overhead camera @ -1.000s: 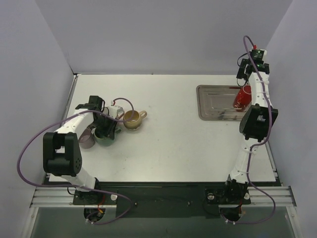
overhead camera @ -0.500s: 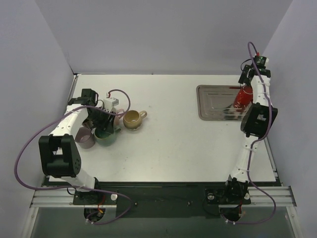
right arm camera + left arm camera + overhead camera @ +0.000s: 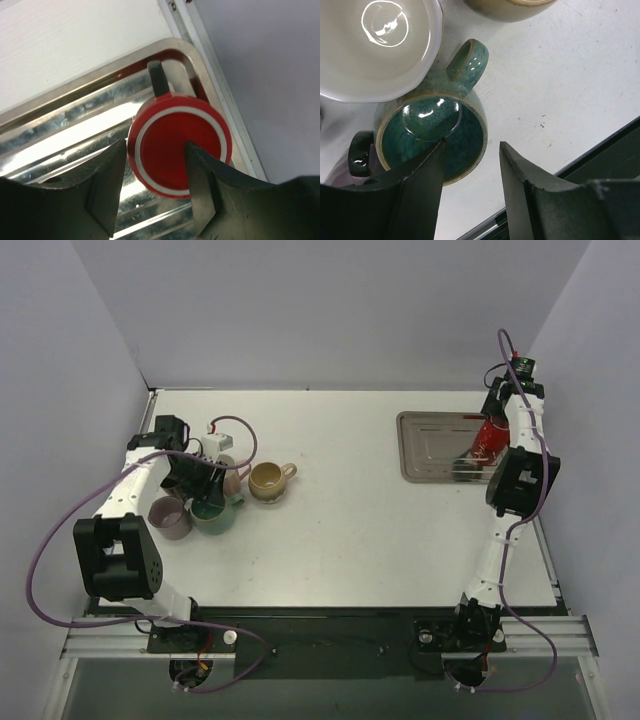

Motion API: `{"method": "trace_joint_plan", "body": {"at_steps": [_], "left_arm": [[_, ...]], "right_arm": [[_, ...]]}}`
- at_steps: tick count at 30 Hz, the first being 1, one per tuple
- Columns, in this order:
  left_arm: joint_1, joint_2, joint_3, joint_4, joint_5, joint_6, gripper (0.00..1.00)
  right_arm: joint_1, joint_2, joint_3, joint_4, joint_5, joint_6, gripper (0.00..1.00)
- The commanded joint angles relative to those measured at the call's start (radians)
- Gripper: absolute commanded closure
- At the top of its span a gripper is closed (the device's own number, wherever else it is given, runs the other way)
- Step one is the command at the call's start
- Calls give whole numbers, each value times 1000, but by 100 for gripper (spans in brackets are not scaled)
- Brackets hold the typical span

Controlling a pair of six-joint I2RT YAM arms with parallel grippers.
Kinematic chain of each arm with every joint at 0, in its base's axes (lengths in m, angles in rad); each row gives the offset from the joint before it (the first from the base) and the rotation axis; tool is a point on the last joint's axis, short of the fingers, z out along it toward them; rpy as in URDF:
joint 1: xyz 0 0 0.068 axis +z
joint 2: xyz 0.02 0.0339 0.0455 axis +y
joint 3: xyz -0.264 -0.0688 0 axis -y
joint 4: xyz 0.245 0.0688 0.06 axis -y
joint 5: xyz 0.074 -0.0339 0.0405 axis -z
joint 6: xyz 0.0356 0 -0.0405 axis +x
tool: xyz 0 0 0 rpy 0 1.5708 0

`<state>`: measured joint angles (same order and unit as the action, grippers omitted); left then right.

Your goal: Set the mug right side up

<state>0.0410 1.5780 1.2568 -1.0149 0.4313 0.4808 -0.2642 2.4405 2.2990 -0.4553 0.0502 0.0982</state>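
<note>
Right wrist view: the red mug (image 3: 167,127) stands upside down in a corner of the tray (image 3: 60,135), by its right edge. The right gripper (image 3: 155,149) hovers over its base, jaws apart. The left gripper (image 3: 471,146), jaws apart, straddles the green mug's (image 3: 415,125) rim.

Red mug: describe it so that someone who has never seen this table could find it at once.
Find the metal tray at the table's far right. The red mug sits at its right end, white-ringed base showing, the right pincer over it. It alone is red and on the tray; the other mugs cluster at the left.
</note>
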Motion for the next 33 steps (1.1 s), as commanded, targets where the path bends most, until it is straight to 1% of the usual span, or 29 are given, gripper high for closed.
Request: {"method": "trace_joint_plan", "body": {"at_steps": [1,5,9,12,18,20,22,25,28,29,32,33], "left_arm": [[14,-62,76,-30,44,31,44],[23,-82,96,-51,58,50,44],[40,-104,99,-68,75,70,44],[54,-108,99,-76,86,85,44],[72,-108,118,-79,98,88,44],[77,-107,128,-83,106,93,44],[79,-105,128,-85,107,96,44],[83,-99,128,-86,107,99,44],[88,-92,131,-90,112,102,44],[89,-85,131,-90,109,102,44],[91,-78,141,-88,107,99,44],[91,-75,142,-88,107,101,44]], "right_arm": [[29,-86,-102,-120,-84,-12,55],[42,-124,-160,-166,-134,11,54],[45,-126,-179,-239,-165,18,56],[51,-165,-226,-253,-190,15,56],[72,-302,-418,-253,-230,20,56],[91,-340,-449,-253,-248,8,56],[108,-382,-454,-260,-251,-11,53],[103,-429,-412,-253,-233,38,46],[94,-434,-319,-226,-172,109,41],[88,-417,-300,-206,-141,118,39],[88,-341,-154,-178,-108,156,37],[92,-281,-91,-166,-134,141,29]]}}
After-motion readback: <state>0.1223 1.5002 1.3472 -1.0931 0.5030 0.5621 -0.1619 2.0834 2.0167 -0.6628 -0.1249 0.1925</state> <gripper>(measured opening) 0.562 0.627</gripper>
